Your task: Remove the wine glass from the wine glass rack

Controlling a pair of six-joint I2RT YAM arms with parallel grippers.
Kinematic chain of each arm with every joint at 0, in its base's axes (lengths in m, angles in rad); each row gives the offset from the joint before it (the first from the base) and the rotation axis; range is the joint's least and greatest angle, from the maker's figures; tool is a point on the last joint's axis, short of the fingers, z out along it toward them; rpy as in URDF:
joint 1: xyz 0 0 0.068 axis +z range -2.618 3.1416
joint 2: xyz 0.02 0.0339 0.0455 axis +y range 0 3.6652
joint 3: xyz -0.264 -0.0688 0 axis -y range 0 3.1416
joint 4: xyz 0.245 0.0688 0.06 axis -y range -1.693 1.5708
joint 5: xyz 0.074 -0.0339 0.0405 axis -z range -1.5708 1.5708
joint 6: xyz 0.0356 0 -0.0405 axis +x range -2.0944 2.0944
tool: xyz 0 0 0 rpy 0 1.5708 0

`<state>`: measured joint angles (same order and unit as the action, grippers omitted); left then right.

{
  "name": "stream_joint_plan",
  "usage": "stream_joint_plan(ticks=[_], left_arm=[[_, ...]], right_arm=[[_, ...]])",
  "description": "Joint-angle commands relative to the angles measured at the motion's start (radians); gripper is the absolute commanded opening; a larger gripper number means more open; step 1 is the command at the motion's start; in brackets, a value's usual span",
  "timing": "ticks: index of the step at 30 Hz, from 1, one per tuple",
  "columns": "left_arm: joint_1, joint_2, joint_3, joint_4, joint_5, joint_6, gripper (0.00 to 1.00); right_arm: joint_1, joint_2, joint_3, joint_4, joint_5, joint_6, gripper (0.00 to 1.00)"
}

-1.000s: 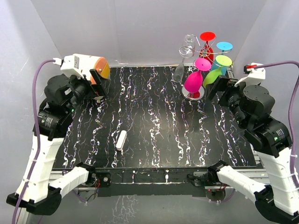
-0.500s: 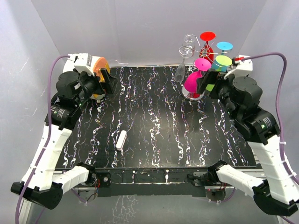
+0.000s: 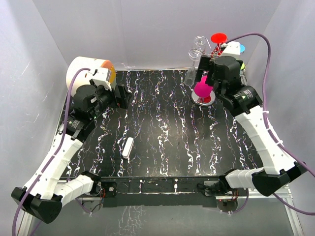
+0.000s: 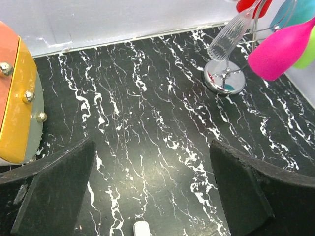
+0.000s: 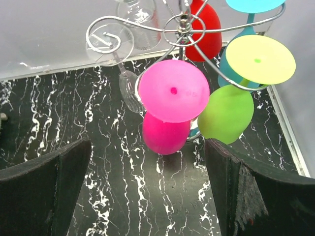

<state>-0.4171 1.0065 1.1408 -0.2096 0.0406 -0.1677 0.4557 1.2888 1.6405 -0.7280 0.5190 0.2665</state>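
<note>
Under scrolled wire rack (image 5: 182,24), pink, perhaps plastic wine glass (image 5: 172,91), both claws (image 4: 147,196) (image 5: 147,191) gaping empty

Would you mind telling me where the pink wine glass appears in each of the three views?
Top external: the pink wine glass is at the far side, right of centre.
Left wrist: upper right corner, bowl only.
Right wrist: centre, its foot towards the camera.
Shared landmark: the clear glass just left of it.

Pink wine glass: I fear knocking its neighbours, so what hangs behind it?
Behind the pink wine glass hang a red glass and a teal glass, the teal partly covered by a green glass. The pink foot hides the rack pole.
</note>
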Motion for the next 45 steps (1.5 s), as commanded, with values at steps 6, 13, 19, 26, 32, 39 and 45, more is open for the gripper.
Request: stream_joint_plan(ticks=[6, 13, 19, 26, 32, 39, 45], left_arm=[[-0.040, -0.041, -0.096, 0.098, -0.066, 0.055, 0.99], [-0.048, -0.048, -0.147, 0.120, -0.068, 0.045, 0.99], [-0.053, -0.046, -0.166, 0.122, -0.061, 0.045, 0.99], [-0.054, -0.054, -0.183, 0.128, -0.065, 0.044, 0.99], [-0.055, -0.052, -0.190, 0.136, -0.056, 0.038, 0.99], [-0.055, -0.057, -0.193, 0.138, -0.054, 0.036, 0.99], [-0.055, -0.055, -0.196, 0.141, -0.051, 0.034, 0.99]], right_arm=[[-0.376, -0.057, -0.042, 0.184, -0.457, 0.214, 0.98], [-0.448, -0.132, -0.178, 0.304, -0.583, 0.381, 0.98], [-0.512, -0.173, -0.269, 0.372, -0.595, 0.541, 0.94], [-0.577, -0.167, -0.391, 0.551, -0.765, 0.700, 0.71], [-0.580, -0.164, -0.464, 0.623, -0.765, 0.772, 0.60], [-0.579, -0.157, -0.527, 0.686, -0.743, 0.831, 0.54], [-0.580, -0.138, -0.560, 0.734, -0.743, 0.874, 0.47]])
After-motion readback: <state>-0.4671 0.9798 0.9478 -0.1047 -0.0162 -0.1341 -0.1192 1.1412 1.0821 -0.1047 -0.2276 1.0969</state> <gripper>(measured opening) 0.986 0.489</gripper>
